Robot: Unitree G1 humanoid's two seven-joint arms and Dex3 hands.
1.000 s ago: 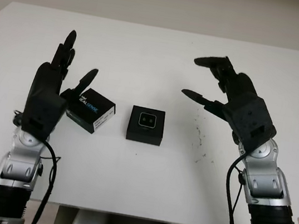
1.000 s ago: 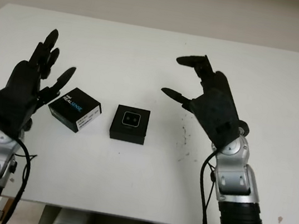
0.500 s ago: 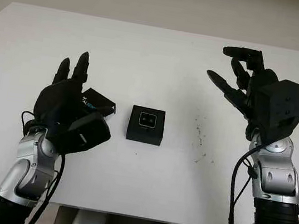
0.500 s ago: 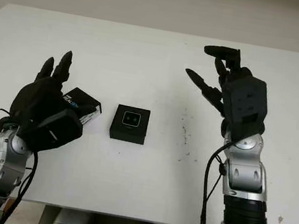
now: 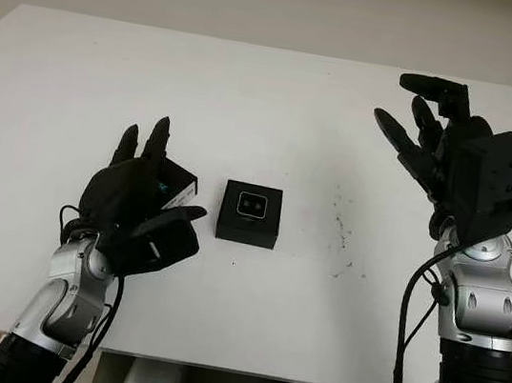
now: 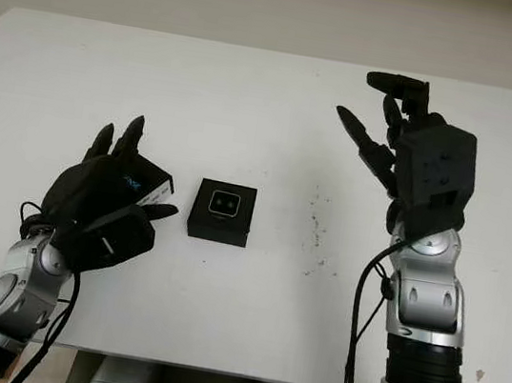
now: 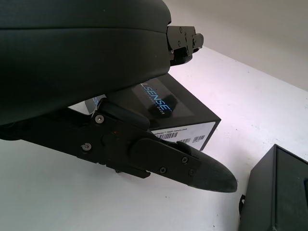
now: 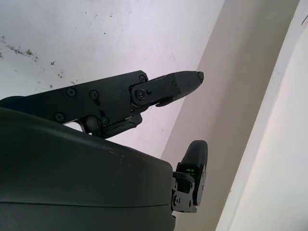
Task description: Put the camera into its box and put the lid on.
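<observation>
1. Lowering over the half second before this moment, the left robot hand (image 5: pixel 137 212) came down over the lid (image 5: pixel 172 185), its palm covering most of the printed top and its thumb reaching toward the open box; the right robot hand (image 5: pixel 446 143) rose a little higher and farther to the right.
2. At the middle of the white counter (image 5: pixel 270 97) sat the open box (image 5: pixel 251 214), a small black square tray with the camera (image 5: pixel 253 206) seen seated in its recess, lens upward.
3. Just beside the box on its left lay the lid, a black printed sleeve with a white barcode label on its side (image 7: pixel 183 134).
4. The left robot hand hovered on or just above that lid, fingers extended past its far edge and thumb under the near side; no closed grasp could be seen, and contact could not be told.
5. The right robot hand was held open in the air, well apart from the box, above the counter's right side.
6. Judged by looks, the lid was light, stiff cardboard with a smooth, slippery finish; pinching its two opposite side walls would likely hold better than pressing the top.
</observation>
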